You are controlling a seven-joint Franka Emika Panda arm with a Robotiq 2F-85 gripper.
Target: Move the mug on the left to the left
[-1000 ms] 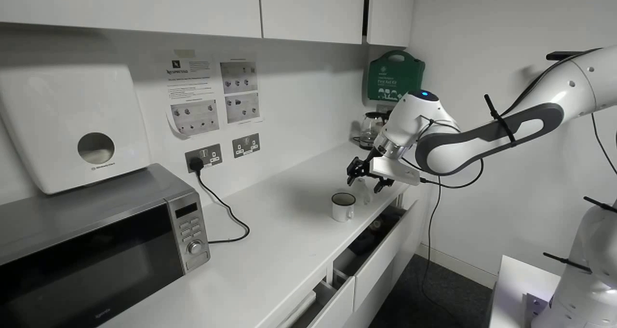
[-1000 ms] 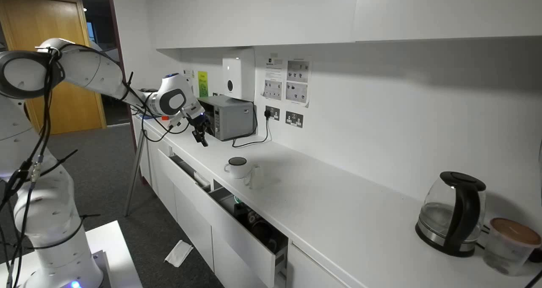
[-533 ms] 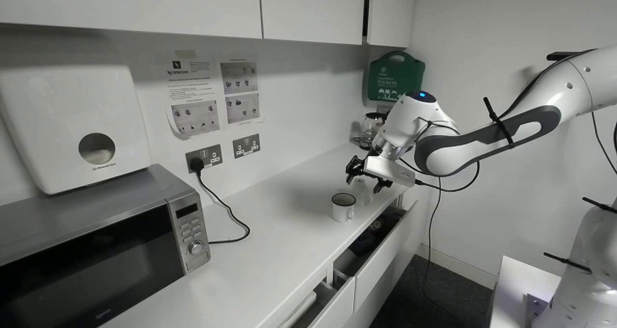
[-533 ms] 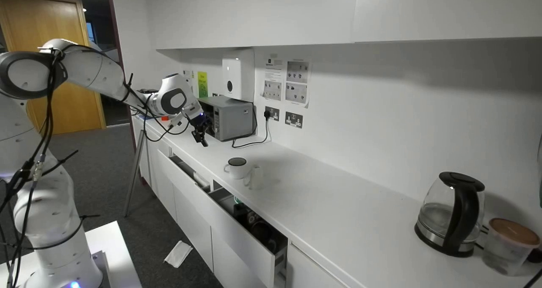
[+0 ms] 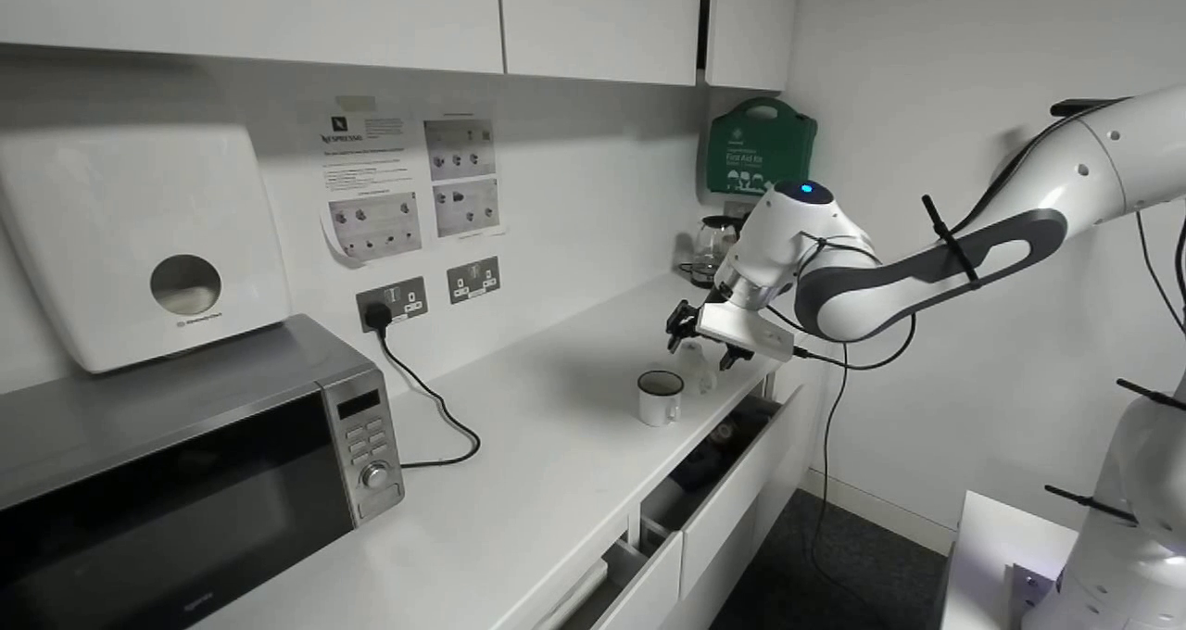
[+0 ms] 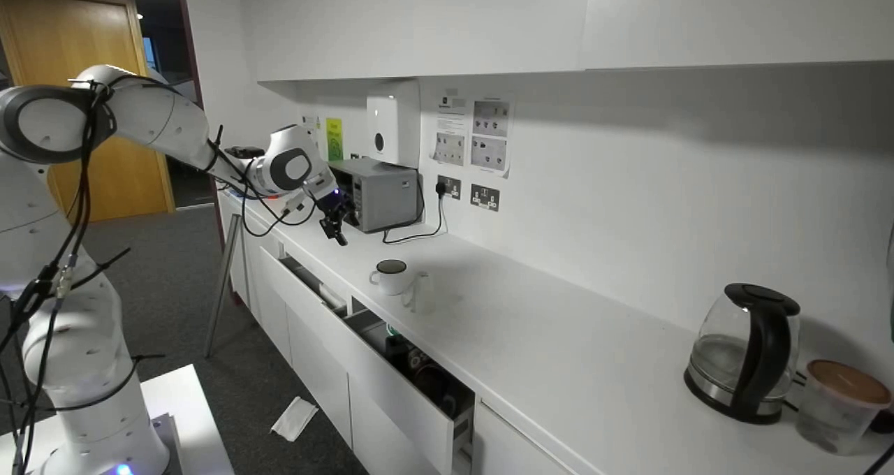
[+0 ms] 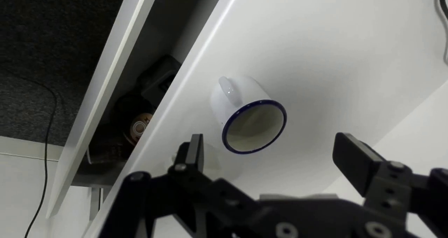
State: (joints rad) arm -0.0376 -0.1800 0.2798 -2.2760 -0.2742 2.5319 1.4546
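The mug is short, white and round with a dark blue rim and a darker inside. It stands upright on the counter in both exterior views (image 5: pixel 657 406) (image 6: pixel 392 281), and shows in the middle of the wrist view (image 7: pixel 254 126). A second pale cup (image 6: pixel 422 295) stands close beside it; it is partly hidden by a finger in the wrist view (image 7: pixel 212 157). My gripper (image 5: pixel 701 356) is open and empty above the counter. In the wrist view (image 7: pixel 267 140) its fingers are wide apart, with the mug beyond them and not touched.
The counter (image 6: pixel 559 335) has open drawers (image 6: pixel 412 374) along its front edge, close to the mugs. A microwave (image 5: pixel 361 445) with a cable stands on the counter. A glass kettle (image 6: pixel 744 356) and a lidded container (image 6: pixel 841 408) stand at the far end. Cupboards hang above.
The arm and gripper have shifted slightly, leftward in one exterior view and a little right and down in another. The mug and the pale cup have not moved.
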